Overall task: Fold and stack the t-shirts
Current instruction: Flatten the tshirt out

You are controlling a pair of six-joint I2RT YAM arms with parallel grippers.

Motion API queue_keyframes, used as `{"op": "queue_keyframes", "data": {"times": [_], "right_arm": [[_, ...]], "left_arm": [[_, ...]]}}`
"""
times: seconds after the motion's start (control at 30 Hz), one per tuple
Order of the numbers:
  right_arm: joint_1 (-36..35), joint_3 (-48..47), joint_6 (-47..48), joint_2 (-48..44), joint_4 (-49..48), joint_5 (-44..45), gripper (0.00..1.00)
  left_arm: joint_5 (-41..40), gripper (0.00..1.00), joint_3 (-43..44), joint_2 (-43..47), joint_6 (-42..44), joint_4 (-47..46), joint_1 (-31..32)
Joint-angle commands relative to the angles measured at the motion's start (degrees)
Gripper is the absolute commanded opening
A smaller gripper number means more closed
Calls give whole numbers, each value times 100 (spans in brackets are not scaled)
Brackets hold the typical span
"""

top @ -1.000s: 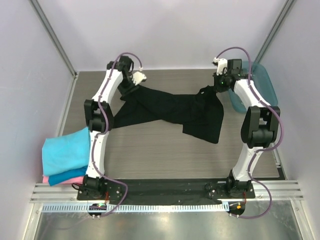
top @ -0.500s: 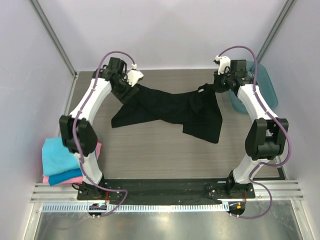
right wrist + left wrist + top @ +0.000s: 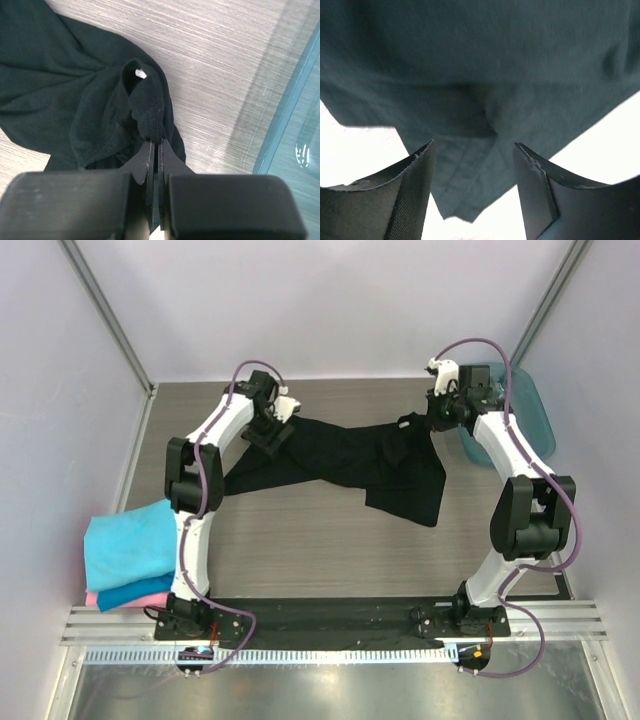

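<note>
The black t-shirt (image 3: pixel 345 455) is found on the far half of the table (image 3: pixel 300 550), not laid flat. Its long axis runs left to right between the two arms, and the cloth is twisted and bunched about the middle. The collar end is pointed to the right. A broad panel is spread toward the near edge on the right side, and a narrower part is drawn out toward the near left.

The right gripper (image 3: pixel 437 412) is placed at the right end of the shirt. In the right wrist view its jaws (image 3: pixel 154 150) are seen pressed together on a pinch of black cloth at the collar, just beside the white neck tag (image 3: pixel 140 74). The teal plastic tray (image 3: pixel 295 125) is seen close by on its right.

The left gripper (image 3: pixel 275 425) is placed over the left end of the shirt. In the left wrist view its fingers (image 3: pixel 410 195) are seen spread wide, with a fold of the cloth (image 3: pixel 470 125) lying in the gap beyond them. No grip on it is shown.

A stack of folded shirts is noted at the near left edge, well apart from the black one. The turquoise shirt (image 3: pixel 130 540) is on top. The edges of a blue shirt (image 3: pixel 125 596) and a pink shirt (image 3: pixel 165 587) are shown beneath.
</note>
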State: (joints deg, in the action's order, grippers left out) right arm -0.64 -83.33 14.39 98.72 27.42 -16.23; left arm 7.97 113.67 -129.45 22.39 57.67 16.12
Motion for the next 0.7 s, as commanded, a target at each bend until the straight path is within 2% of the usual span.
{"op": "queue_keyframes", "data": {"times": [0.0,0.03,0.1,0.3,0.4,0.5,0.6,0.67], "right_arm": [[-6,19,55,-283,-202,50,1],[-15,19,72,-274,-193,76,1],[-15,-8,81,-239,-202,85,1],[-6,-87,64,-230,-228,102,1],[-6,-78,72,-230,-237,111,1],[-6,-52,72,-248,-255,129,1],[-6,-52,81,-257,-255,146,1],[-6,-52,64,-283,-281,146,1]], "left_arm": [[-14,62,349,-168,-297,-151,40],[-41,54,393,-221,-314,-168,58],[-137,50,516,-361,-323,-151,84],[-102,51,473,-345,-341,-133,84],[-146,56,455,-379,-358,-142,84],[-225,55,455,-467,-350,-151,119],[-278,31,516,-537,-385,-195,119],[-339,24,577,-538,-385,-221,119]]}}
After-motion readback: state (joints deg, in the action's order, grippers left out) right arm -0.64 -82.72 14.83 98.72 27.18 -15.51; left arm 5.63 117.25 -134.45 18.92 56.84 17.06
